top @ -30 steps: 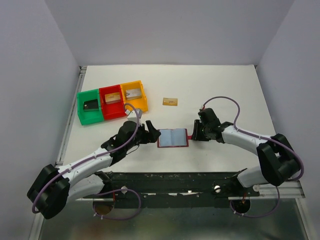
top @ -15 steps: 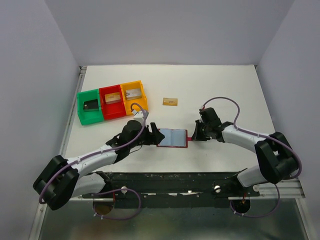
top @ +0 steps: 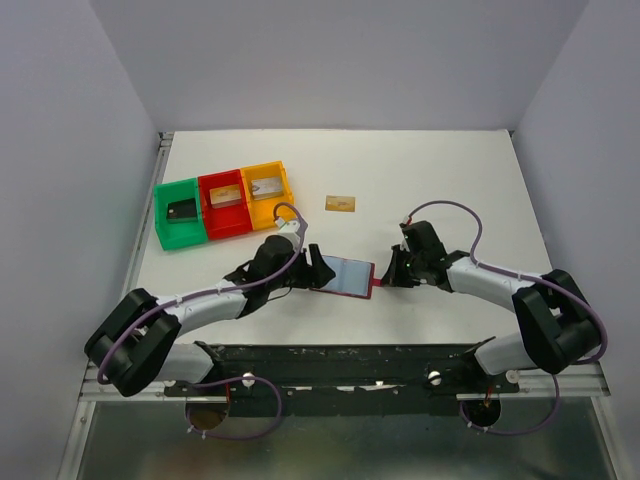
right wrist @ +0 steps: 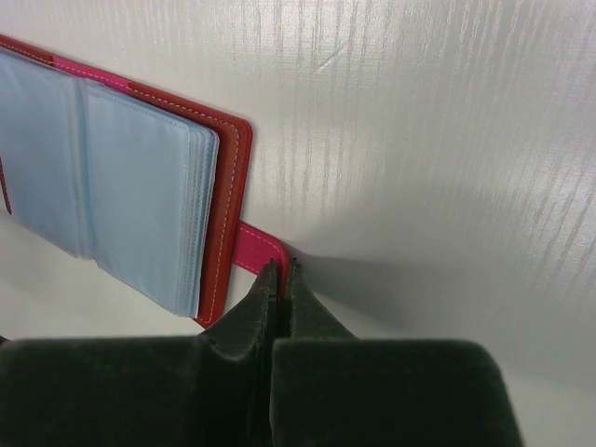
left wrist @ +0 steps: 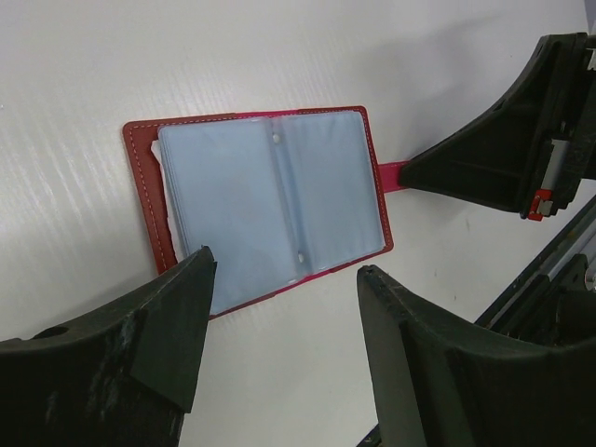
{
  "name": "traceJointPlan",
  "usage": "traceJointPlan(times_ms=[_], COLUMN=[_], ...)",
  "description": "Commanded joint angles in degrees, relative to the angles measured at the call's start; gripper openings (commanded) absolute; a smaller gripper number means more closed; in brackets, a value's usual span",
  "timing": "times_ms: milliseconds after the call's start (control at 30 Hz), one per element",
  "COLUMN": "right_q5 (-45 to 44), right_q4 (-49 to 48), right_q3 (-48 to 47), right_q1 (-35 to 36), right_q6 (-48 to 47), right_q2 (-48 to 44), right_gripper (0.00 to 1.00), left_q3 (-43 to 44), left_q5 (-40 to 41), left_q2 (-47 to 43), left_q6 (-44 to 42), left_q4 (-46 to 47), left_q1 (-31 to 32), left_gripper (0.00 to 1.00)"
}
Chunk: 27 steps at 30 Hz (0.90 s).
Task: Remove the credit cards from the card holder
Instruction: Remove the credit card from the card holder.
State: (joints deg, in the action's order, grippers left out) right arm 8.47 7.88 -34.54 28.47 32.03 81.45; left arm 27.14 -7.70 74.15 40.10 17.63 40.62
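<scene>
On the white table, between the arms, the card holder lies open, likely light and floppy. The left gripper hangs spread above it; the right gripper pinches its tab, a sensible handle.

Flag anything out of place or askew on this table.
One gold card lies loose on the table, apart from the trays that hold cards. The open card holder sits skewed to the table edge, its tab pinched by the right gripper.
</scene>
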Motion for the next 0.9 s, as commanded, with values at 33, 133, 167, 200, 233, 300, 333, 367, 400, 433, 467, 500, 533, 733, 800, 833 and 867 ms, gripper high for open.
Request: traceJointPlan(times_ms=[33, 133, 167, 200, 233, 300, 333, 367, 400, 433, 467, 500, 533, 733, 800, 833, 867], right_q5=[0.7, 0.8, 1.2, 1.4, 1.4, 1.5, 1.7, 1.7, 1.7, 1.8, 1.8, 1.8, 1.8, 2.2, 2.1, 2.1, 2.1], right_q4=[1.5, 1.7, 1.7, 1.7, 1.7, 1.7, 1.7, 1.7, 1.7, 1.6, 1.7, 1.6, 1.6, 1.7, 1.8, 1.8, 1.8], right_q3=[-0.4, -0.8, -0.8, -0.9, -0.9, -0.9, -0.9, -0.9, -0.9, -0.9, -1.0, -0.9, -1.0, -1.2, -1.1, -1.2, -1.2], right_q1=[-0.1, -0.1, -0.1, -0.1, -0.1, -0.1, -0.1, -0.1, -0.1, -0.1, -0.1, -0.1, -0.1, -0.2, -0.1, -0.1, -0.1], right_q6=[-0.7, -0.8, -0.9, -0.8, -0.8, -0.8, -0.9, -1.0, -1.0, -0.9, -1.0, -1.0, -1.1, -1.2, -1.1, -1.1, -1.1], right_q2=[-0.3, -0.4, -0.3, -0.2, -0.2, -0.1, -0.2, -0.2, -0.2, -0.2, -0.2, -0.1, 0.0, 0.4, 0.5, 0.5, 0.5], right_gripper=[0.0, 0.0, 0.01, 0.0, 0.0, 0.0, 0.0, 0.0, 0.01, 0.0, 0.0, 0.0, 0.01, 0.0, 0.01, 0.0, 0.0], left_q3=[1.9, 2.4, 2.6, 2.6, 2.7, 2.7, 2.8, 2.8, 2.8, 2.8, 2.7, 2.7, 2.7, 2.4, 2.2, 2.0, 1.9], left_q5=[-1.0, -0.7, -1.0, -1.3, -1.5, -1.8, -1.8, -1.8, -1.9, -1.8, -1.8, -1.9, -2.0, -1.2, 0.1, 0.8, 1.2], left_q2=[2.1, 3.7, 4.2, 4.9, 5.1, 5.7, 5.7, 5.8, 5.9, 6.2, 6.4, 6.5, 6.8, 6.6, 5.9, 5.5, 5.0], left_q6=[0.0, 0.3, 0.3, 0.4, 0.4, 0.4, 0.3, 0.2, 0.2, 0.2, 0.2, 0.2, 0.2, 0.4, 0.5, 0.5, 0.5], left_q4=[1.0, 0.0, 0.1, 0.3, 0.3, 0.3, 0.4, 0.4, 0.3, 0.3, 0.3, 0.4, 0.4, 0.1, -0.6, -1.0, -1.3], left_q1=[0.2, 0.2, 0.2, 0.2, 0.2, 0.2, 0.2, 0.2, 0.2, 0.2, 0.2, 0.2, 0.2, 0.2, 0.2, 0.2, 0.2], left_gripper=[0.74, 0.73, 0.72, 0.72, 0.72, 0.72, 0.72, 0.72, 0.72, 0.72, 0.72, 0.72, 0.71, 0.71, 0.71, 0.71, 0.71])
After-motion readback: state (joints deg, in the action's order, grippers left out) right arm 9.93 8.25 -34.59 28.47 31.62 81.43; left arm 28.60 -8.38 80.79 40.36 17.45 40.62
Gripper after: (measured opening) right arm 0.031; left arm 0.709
